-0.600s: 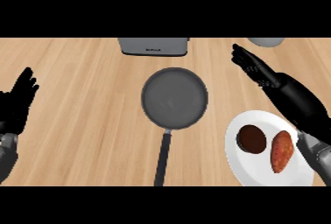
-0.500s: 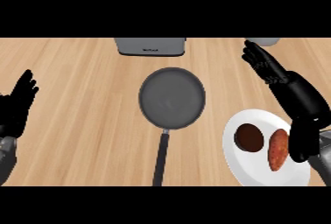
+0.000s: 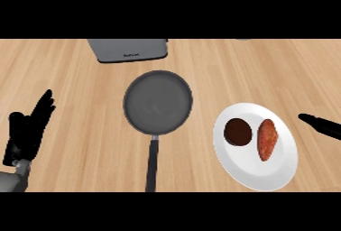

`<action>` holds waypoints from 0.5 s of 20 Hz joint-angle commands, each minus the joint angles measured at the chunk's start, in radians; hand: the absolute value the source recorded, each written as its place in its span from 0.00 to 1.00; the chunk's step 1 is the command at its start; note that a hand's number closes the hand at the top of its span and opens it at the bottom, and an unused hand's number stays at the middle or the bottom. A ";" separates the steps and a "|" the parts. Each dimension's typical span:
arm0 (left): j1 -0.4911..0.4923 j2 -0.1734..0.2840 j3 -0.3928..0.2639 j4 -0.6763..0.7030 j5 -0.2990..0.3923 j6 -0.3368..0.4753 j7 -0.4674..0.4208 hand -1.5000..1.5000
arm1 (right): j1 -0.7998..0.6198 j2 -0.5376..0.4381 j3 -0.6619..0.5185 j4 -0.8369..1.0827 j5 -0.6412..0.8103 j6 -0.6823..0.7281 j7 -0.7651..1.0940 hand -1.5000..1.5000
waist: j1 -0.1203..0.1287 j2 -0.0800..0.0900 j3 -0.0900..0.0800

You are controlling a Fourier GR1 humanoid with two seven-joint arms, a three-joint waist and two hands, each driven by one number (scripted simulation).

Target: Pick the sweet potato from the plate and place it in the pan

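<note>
Sweet potato point(image 3: 267, 139) lying on the white plate point(image 3: 256, 176), orange-red, long and tapering, running roughly twelve to six o'clock, sitting at three o'clock of a dark brown round item point(image 3: 237, 131) on the same plate, just beside it, whether touching or not being hard to tell

Plate resting on the wooden counter point(image 3: 80, 90) toward four o'clock of the view, its lower rim nearing the bottom edge of the scene

Pan point(image 3: 158, 103) sitting near the centre, dark grey and round, nothing lying in it, its black handle point(image 3: 152, 167) pointing toward six o'clock and reaching the lower edge; plate lying at four o'clock of the pan, with a strip of bare wood showing between the two rims

Grey box-like appliance point(image 3: 128, 49) standing at twelve o'clock, near the pan's far rim but apart from it

Left hand point(image 3: 26, 133) resting at nine o'clock by the left edge, fingers straight and pointing up, close together, only the thumb apart, holding nothing

Right hand point(image 3: 321, 124) showing only as a dark tip at three o'clock, poking in from the right edge, just beside the plate's rim; too little showing to tell whether its fingers are apart or together

Broad bare wood stretching between the left hand and the pan
</note>
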 commanded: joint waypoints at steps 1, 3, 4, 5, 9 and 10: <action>0.074 -0.030 -0.057 -0.053 -0.032 0.006 -0.034 0.50 | 0.201 0.019 -0.054 0.047 0.050 -0.198 0.112 0.00 | 0.020 -0.014 -0.004; 0.099 -0.036 -0.068 -0.072 -0.049 0.010 -0.065 0.50 | 0.293 -0.055 -0.002 -0.033 0.111 -0.194 0.203 0.00 | 0.050 -0.011 -0.006; 0.060 -0.062 -0.090 -0.075 -0.070 0.042 -0.030 0.50 | 0.334 -0.071 0.073 -0.087 0.161 -0.176 0.237 0.00 | 0.041 -0.009 -0.008; 0.098 -0.029 -0.093 -0.113 -0.070 0.019 -0.031 0.50 | 0.360 -0.112 0.084 -0.108 0.178 -0.166 0.292 0.00 | 0.068 -0.009 -0.006; 0.106 -0.045 -0.101 -0.141 -0.093 0.029 -0.028 0.50 | 0.438 -0.228 0.116 -0.310 0.195 -0.089 0.478 0.00 | 0.089 -0.003 -0.003; 0.103 -0.042 -0.105 -0.137 -0.094 0.023 -0.028 0.50 | 0.400 -0.299 0.107 -0.360 0.162 -0.027 0.573 0.00 | 0.093 -0.003 -0.005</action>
